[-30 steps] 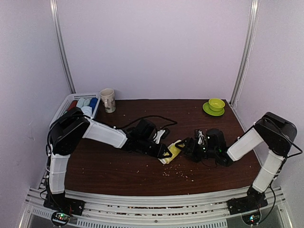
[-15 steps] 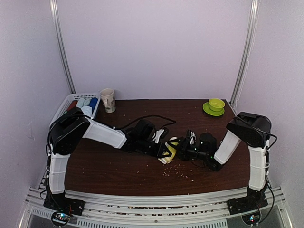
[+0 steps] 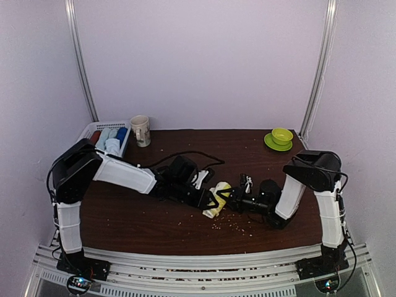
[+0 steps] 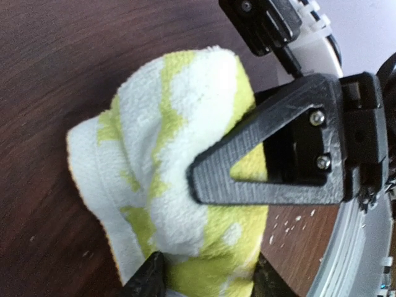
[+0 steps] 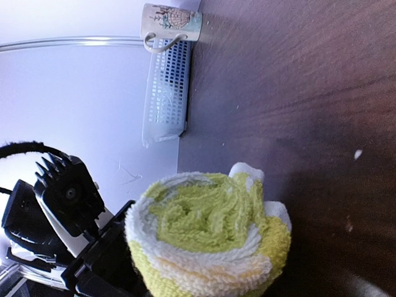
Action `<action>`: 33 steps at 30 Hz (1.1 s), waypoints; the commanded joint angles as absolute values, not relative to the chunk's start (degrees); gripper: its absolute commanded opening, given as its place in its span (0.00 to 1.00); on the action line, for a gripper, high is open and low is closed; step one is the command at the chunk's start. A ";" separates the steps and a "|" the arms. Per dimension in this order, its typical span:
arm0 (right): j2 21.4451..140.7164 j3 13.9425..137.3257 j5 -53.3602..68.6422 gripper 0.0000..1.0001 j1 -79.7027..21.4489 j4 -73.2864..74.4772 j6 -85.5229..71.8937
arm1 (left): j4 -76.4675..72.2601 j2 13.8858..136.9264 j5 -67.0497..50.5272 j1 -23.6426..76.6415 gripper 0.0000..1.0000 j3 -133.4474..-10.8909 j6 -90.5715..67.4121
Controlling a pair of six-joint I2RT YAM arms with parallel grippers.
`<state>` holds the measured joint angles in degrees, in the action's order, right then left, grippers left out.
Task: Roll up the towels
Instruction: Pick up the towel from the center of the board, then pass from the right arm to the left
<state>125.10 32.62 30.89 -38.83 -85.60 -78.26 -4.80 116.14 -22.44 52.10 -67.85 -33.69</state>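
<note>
Right gripper [image 3: 231, 200] has shifted slightly left over the past second and now meets the left gripper [image 3: 212, 200] mid-table, at the yellow-green towel [image 3: 218, 193]. You are working on a dark wood-grain table [image 3: 142, 226] boxed in by pale lilac walls [image 3: 198, 62], with crumbs [image 3: 238, 228] scattered near the front. A white basket [image 3: 93, 130] and a mug [image 3: 140, 130] stand at the far left corner, a green cup [image 3: 282, 135] on its saucer [image 3: 271, 143] at the far right. Your left wrist view gives what the overhead cannot: one black finger [image 4: 247, 167] of the right gripper pressed tight across the towel, which it grips (its partner is hidden behind the cloth). Left fingertips flank the towel's near end; whether they pinch it you cannot tell. Only the right wrist view shows the roll end-on, a tight spiral.
</note>
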 commanded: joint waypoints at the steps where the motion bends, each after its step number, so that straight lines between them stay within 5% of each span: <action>1: 122.80 31.91 34.89 0.09 -39.84 -85.75 -75.82 | 5.70 107.67 -15.13 51.53 0.61 -63.70 -31.62; 11: 100.48 31.13 36.94 0.10 -40.74 -65.08 -55.85 | 0.45 92.94 -22.03 50.62 0.97 -59.30 -31.05; 22: 79.62 31.20 40.68 0.12 -43.02 -51.96 -42.66 | -14.87 89.01 -32.01 50.62 0.98 -57.97 -32.48; 33: 77.18 35.48 40.77 0.14 -46.60 -45.36 -37.55 | -22.80 94.66 -44.05 53.74 0.98 -62.69 -33.85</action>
<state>77.06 32.95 40.53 -46.06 -47.42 -40.18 -17.65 92.33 -38.57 51.96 -59.79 -33.76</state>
